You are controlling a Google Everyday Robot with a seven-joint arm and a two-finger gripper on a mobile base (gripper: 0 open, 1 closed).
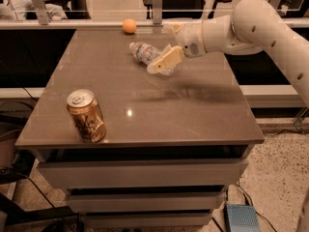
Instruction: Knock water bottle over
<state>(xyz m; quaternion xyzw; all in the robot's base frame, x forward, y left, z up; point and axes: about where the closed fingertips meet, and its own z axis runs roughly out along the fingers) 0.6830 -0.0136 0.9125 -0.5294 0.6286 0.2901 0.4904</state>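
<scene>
water bottle (143,52) lies on its side on the far half of the table (193,115), cap end toward the orange ball (128,26), base end hidden behind the hand (163,62). hand sits right at the bottle; it's spread open. bottle looks light, thin ribbed plastic, slick and round, likely rolls. no grip needed, a side push does it. gold can (86,115) well apart, front left.

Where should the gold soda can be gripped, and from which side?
Grip the gold soda can around its mid-body, coming from the view's right: it stands upright, alone, near the table's front left corner. The gripper is at the far side, by the water bottle.
</scene>
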